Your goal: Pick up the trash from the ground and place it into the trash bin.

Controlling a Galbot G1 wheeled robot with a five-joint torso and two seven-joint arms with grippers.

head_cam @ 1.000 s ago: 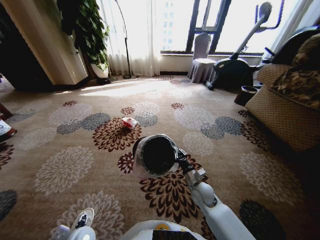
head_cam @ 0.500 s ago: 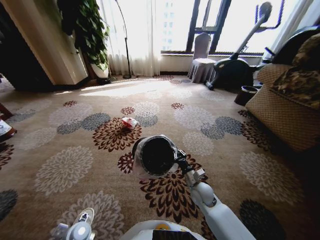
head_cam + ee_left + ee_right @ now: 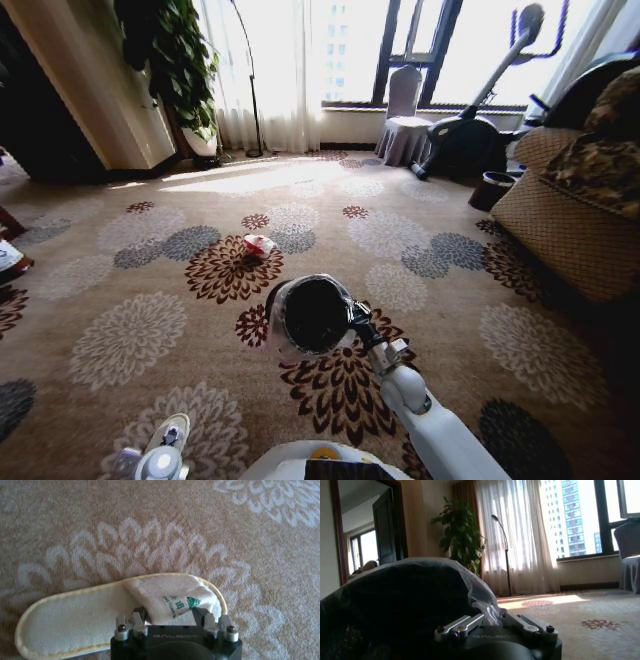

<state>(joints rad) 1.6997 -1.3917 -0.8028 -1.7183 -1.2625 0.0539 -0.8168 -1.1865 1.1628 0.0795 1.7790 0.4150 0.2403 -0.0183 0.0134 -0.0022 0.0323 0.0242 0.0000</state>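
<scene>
The right pincer (image 3: 352, 312) pinches the rim of the trash bin (image 3: 312, 315), held above the carpet (image 3: 130, 300). The left pincer (image 3: 172, 619) hangs spread over a slipper (image 3: 75, 620). A red trash (image 3: 258, 244) piece lies on the carpet beyond the bin.

The right arm reached forward over the flowered carpet (image 3: 130, 340), its right claw (image 3: 352, 318) closed on the rim of the trash bin (image 3: 312, 316), a round black bin with a crinkly whitish liner, tilted so its dark mouth faced the camera. A red and white scrap of trash (image 3: 258, 244) lay on the carpet beyond the bin, well apart. The left claw (image 3: 165, 455) hung low near a white slipper (image 3: 170, 432)
</scene>
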